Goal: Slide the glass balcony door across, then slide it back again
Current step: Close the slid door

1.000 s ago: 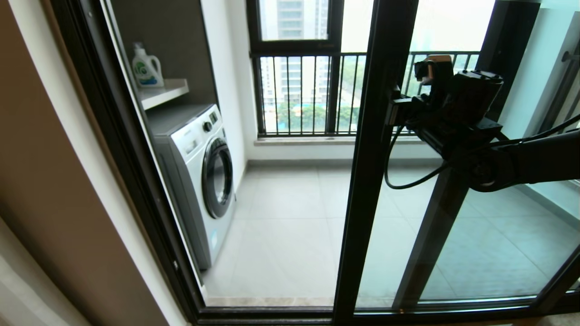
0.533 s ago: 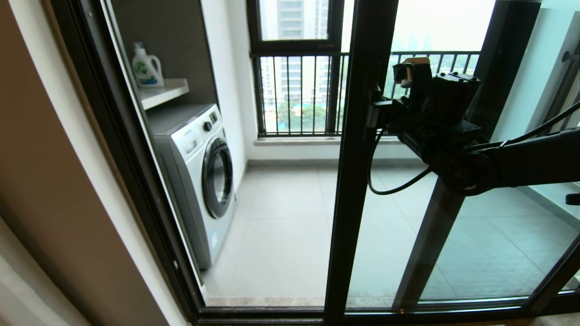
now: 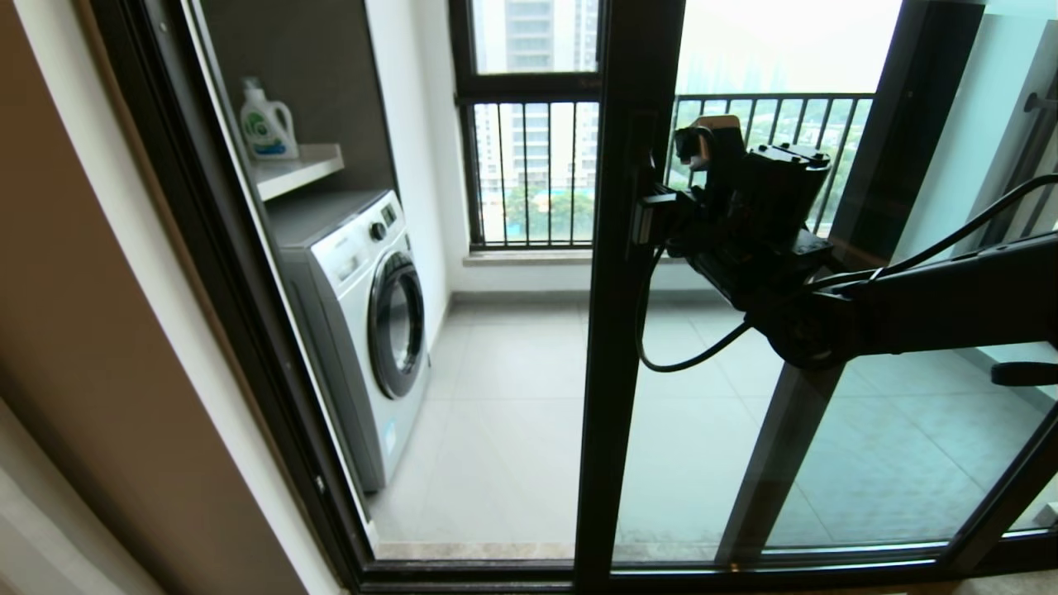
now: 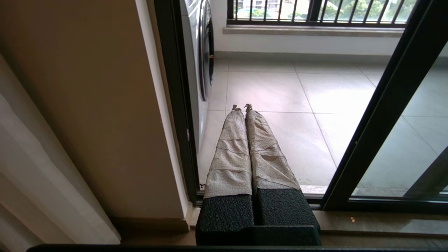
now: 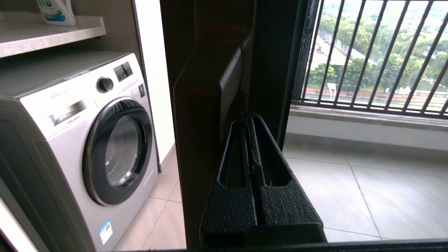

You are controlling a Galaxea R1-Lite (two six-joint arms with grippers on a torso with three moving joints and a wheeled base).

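The glass balcony door (image 3: 616, 347) is a tall clear pane in a slim glossy dark frame, standing partway across the doorway. Its small dark latch handle (image 3: 641, 216) sits on the leading upright. My right gripper (image 3: 655, 221) reaches in from the right, shut, with its tips against the side of that handle. In the right wrist view the shut black fingers (image 5: 260, 175) end right beside the latch handle (image 5: 210, 87) on the door upright (image 5: 273, 52). My left gripper (image 4: 241, 106), with tape-wrapped fingers, is shut and holds nothing, low by the sill at the doorway's left side.
A white washing machine (image 3: 364, 314) stands on the balcony at the left, under a shelf with a detergent bottle (image 3: 266, 124). The black-framed window with railing bars (image 3: 529, 173) is at the back. A second glass panel's upright (image 3: 785, 463) lies behind the door. The fixed left jamb (image 3: 231, 289) bounds the opening.
The door's leading upright has slid leftward, narrowing the opening, and my right arm has travelled left with it, tips still at the latch handle.
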